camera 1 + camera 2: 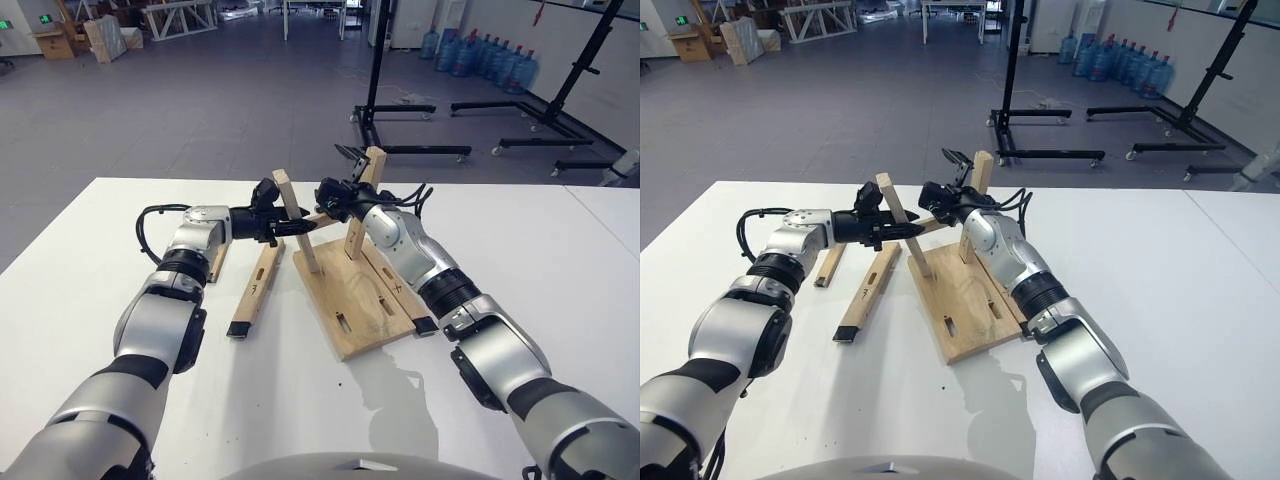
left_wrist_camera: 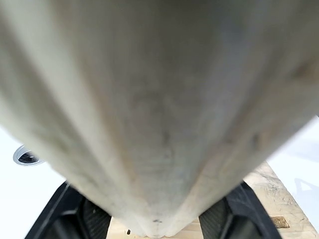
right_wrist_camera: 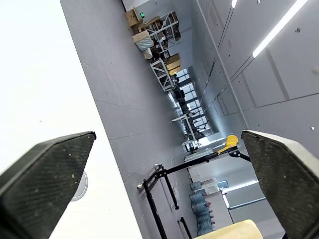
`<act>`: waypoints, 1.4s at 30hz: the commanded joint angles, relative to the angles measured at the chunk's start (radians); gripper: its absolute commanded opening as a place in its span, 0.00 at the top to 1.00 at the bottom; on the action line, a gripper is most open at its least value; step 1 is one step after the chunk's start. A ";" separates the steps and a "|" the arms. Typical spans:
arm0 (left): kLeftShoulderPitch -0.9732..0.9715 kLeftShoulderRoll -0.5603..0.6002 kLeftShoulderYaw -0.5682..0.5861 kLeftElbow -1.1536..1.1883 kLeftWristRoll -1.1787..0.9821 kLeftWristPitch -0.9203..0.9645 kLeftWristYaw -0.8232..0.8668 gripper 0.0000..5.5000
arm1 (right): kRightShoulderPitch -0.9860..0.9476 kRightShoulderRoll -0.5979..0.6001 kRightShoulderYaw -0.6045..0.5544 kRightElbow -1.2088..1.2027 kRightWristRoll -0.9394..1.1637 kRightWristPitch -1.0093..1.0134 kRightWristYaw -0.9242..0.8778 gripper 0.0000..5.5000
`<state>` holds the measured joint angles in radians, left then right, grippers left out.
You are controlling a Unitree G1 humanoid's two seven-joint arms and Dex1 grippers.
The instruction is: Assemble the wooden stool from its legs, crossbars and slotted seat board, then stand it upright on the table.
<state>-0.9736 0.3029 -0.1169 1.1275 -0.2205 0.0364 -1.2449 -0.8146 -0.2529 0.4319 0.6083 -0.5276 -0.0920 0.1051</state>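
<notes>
The slotted seat board [image 1: 350,325] lies flat on the white table. Two wooden legs stand in it: a tilted one [image 1: 285,190] on the left and a straighter one [image 1: 372,165] at the back right. A crossbar [image 1: 930,224] runs between them. My left gripper [image 1: 300,228] is shut on the tilted leg [image 2: 159,124], whose wood sits between the black fingers [image 2: 75,214]. My right gripper [image 1: 335,195] hangs open beside the back right leg, above the crossbar, with its fingers [image 3: 45,169] wide apart and nothing between them.
A loose leg with a black foot [image 1: 255,290] lies on the table left of the board. A shorter wooden piece [image 1: 828,265] lies beside my left forearm. Another leg [image 1: 395,290] rests along the board's right edge. Black wheeled stands [image 1: 400,110] are on the floor beyond the table.
</notes>
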 commanded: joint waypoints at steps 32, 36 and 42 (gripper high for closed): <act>0.722 -0.088 0.511 -1.415 0.005 0.902 0.968 0.07 | -0.294 -0.046 -0.681 -0.543 0.626 0.582 0.120 0.02; 0.730 -0.034 0.429 -1.166 0.065 0.808 0.982 0.07 | -0.248 -0.094 -0.792 -0.503 0.719 0.676 0.092 0.02; 0.671 -0.024 0.412 -0.793 0.084 0.510 0.975 0.07 | -0.177 -0.065 -0.770 -0.495 0.752 0.687 0.066 0.02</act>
<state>-0.2894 0.2663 0.3085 0.2465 -0.1480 0.6041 -0.2655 -1.0000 -0.3266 -0.3451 0.1153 0.2043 0.5874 0.1783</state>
